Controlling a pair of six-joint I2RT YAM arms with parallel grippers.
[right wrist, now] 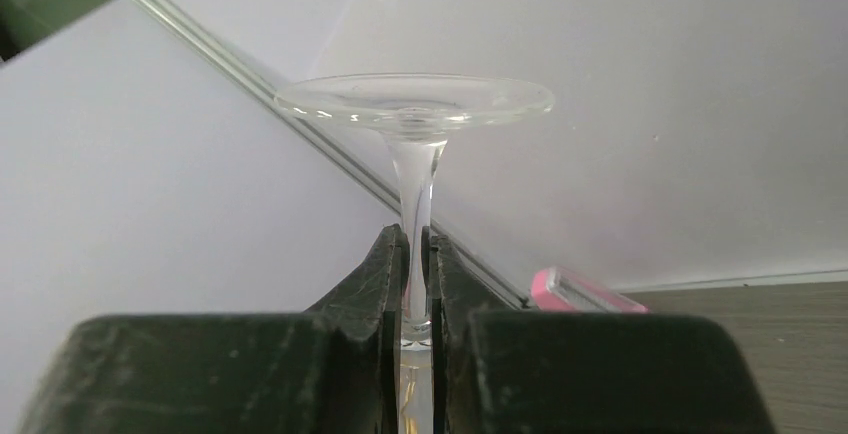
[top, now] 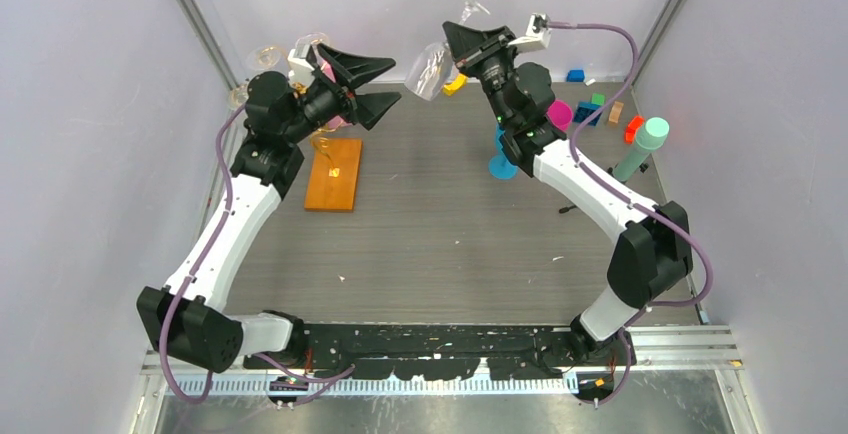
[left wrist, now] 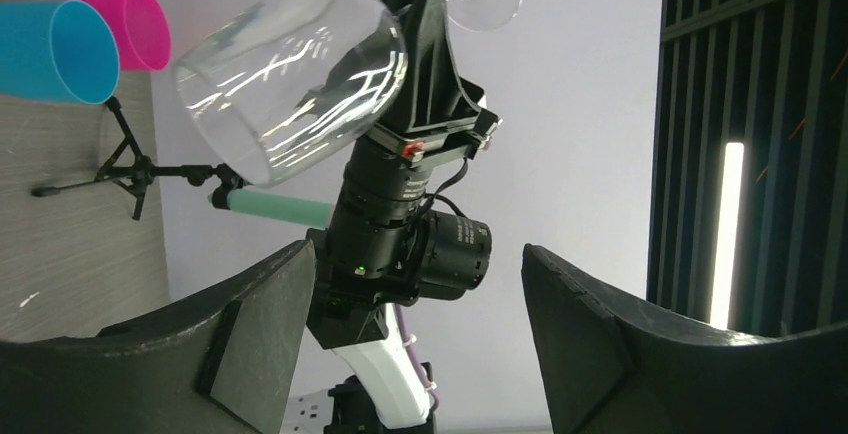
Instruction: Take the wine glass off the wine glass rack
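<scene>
Right pincer (right wrist: 417, 264) pinched wine glass (top: 430, 66) by its stem, upper centre of top view.
Wine glass rack (top: 335, 179) stood left of centre on bench (top: 450, 234); left pincer (top: 392, 81) was spread, empty, just above it. Farther back the glass hung right of the rack, not touching it: clear, long axis tilted, foot up, bowl down-left toward left pincer.

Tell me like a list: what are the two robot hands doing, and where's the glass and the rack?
right jaws: shut on the stem of the wine glass
left jaws: open, holding nothing
wine glass: up in the air, tilted, foot uppermost
wine glass rack: stands at the left, near the left jaws, apart from the held glass
</scene>
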